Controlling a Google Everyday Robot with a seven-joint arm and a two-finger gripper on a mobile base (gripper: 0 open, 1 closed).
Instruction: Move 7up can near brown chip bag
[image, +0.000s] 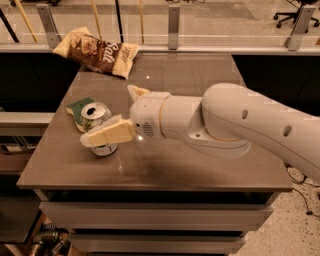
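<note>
View from above and in front of the desk (210, 167). The can (96, 116) stands upright near the left edge of the desk, its silver top and pull tab facing the camera. The bag (98, 51) lies well apart from it at the back left corner, its white "Salt" lettering legible and its left end seeming to reach past the desk's edge.

The end effector (108, 115) is at the can, open, with its two cream fingers spread wide. The near finger (107, 133) lies across the front of the can and hides most of its side wall; only the top, a strip of the upper wall and the base rim below the finger show. The can's lettering is hard to make out. Whether this finger touches the can or merely passes in front of it cannot be told. The far finger (136, 91) shows only as a short tip to the right of and behind the can, its root covered by the white wrist housing; it stands clear of the can.

A green sponge (78, 107) lies just beside the can at back left, partly covered by it, so contact cannot be judged.

The arm (240, 122) enters from the right, is cut off at the picture's edge, and hides part of the desk behind it.
</note>
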